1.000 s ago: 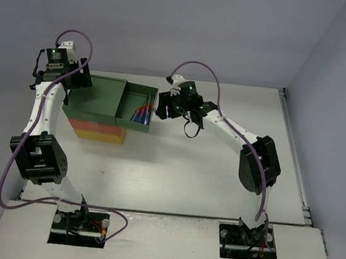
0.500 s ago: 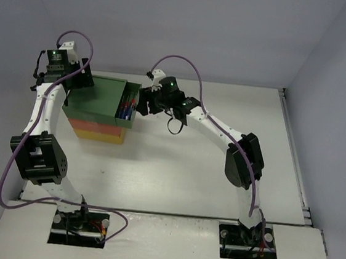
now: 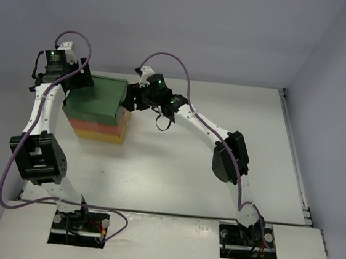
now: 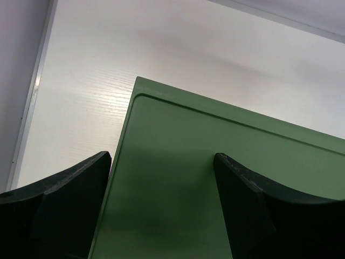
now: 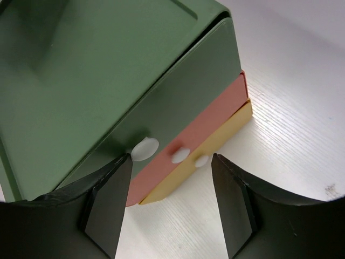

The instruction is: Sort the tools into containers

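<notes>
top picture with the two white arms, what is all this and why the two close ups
Those are two white robot arms bolted to the near edge of a white table, each ending in a black two-finger gripper. The wide picture comes from a fixed camera above and behind them. The close-ups come from cameras on the wrists, so the dark shapes are each arm's own fingers. On the table stands a cabinet of three shut drawers: green on top, orange-red in the middle, yellow at the bottom. The left gripper hangs open over the green top; the right gripper is open before the drawers' white knobs. Neither holds anything, and no tools show.
</notes>
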{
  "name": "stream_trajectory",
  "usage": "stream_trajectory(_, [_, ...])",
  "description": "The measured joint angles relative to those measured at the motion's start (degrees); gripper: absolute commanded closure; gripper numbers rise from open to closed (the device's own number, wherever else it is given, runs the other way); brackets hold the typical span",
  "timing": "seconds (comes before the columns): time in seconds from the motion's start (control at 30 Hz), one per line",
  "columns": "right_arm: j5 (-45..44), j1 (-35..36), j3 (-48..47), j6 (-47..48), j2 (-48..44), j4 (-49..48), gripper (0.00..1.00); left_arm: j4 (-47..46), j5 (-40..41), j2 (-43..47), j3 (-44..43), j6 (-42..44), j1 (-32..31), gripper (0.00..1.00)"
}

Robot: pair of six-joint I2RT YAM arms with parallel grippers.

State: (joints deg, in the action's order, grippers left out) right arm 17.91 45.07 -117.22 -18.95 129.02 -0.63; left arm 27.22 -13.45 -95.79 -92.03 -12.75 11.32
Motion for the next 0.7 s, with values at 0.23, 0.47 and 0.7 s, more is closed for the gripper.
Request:
stream_trajectory(0.23, [-0.16,0.20,-2.28,-0.74,1.21,1.69,0.40,-0.32,-0.14,0.00,0.18,-0.11,0.12,0.26])
stream_trajectory(0.47, [-2.15,-0.16,2.26,-0.38,-1.63,0.43,0.38,1.21,0.19,0.02,-0.74,-0.09,0.16,0.26])
stream_trajectory(0.7, [-5.04,-4.64,17.76,1.56,-19.55,1.64,0.30,8.54,2.17,5.17,-5.32,-0.19,0.38,0.26])
